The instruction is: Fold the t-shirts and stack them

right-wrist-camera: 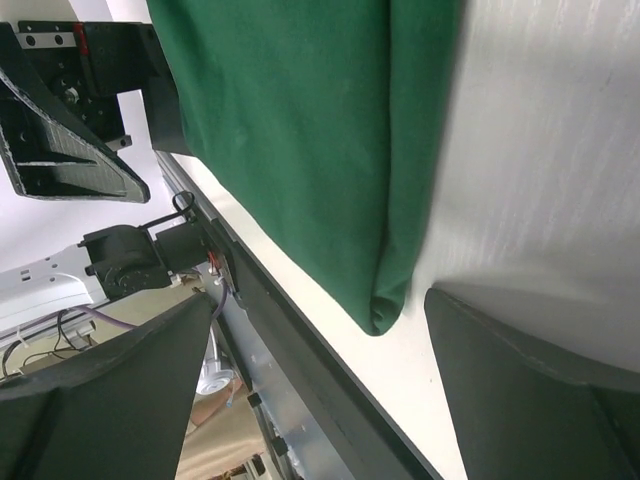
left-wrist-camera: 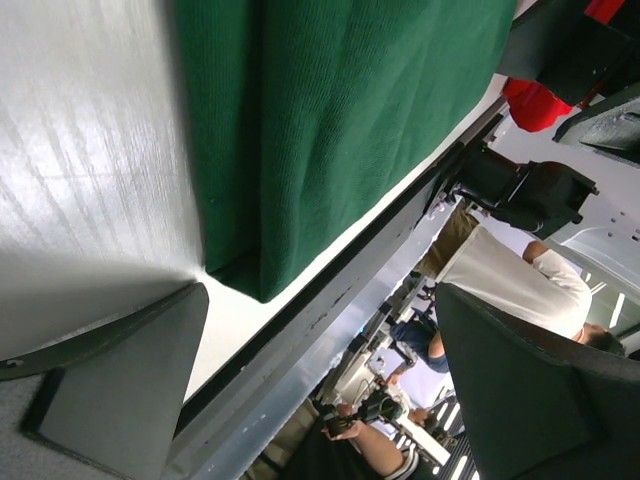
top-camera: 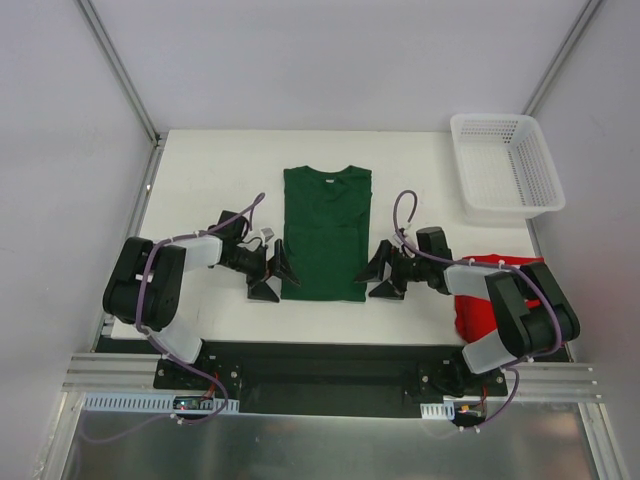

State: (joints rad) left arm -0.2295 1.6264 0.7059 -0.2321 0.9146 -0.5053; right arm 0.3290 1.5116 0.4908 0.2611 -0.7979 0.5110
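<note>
Although its sleeves and sides are already turned in to form a long narrow panel, the green t-shirt [top-camera: 327, 233] lies at full length near the middle of the white table [top-camera: 200, 180], collar away from the arms and hem toward them; the crosswise fold is judged not yet made. The left gripper [top-camera: 274, 275] and right gripper [top-camera: 381, 276] sit low at the two hem corners, one on each side, jaws spread wide and holding nothing. In the left wrist view the hem corner lies flat on the table just ahead of the fingers [left-wrist-camera: 120, 390], close beside one of them with no contact evident. The right wrist view shows the opposite corner likewise ahead of its fingers [right-wrist-camera: 540, 380] and apart from both. This mirrored placement suits a simultaneous pinch at both corners, so that the hem could be carried evenly toward the collar without skewing the panel. A red t-shirt [top-camera: 487, 290] lies bunched at the near right edge, partly under the right arm and well apart from the green one, probably awaiting its turn. A white plastic basket [top-camera: 505, 165] stands at the far right corner, clear of the working area
</note>
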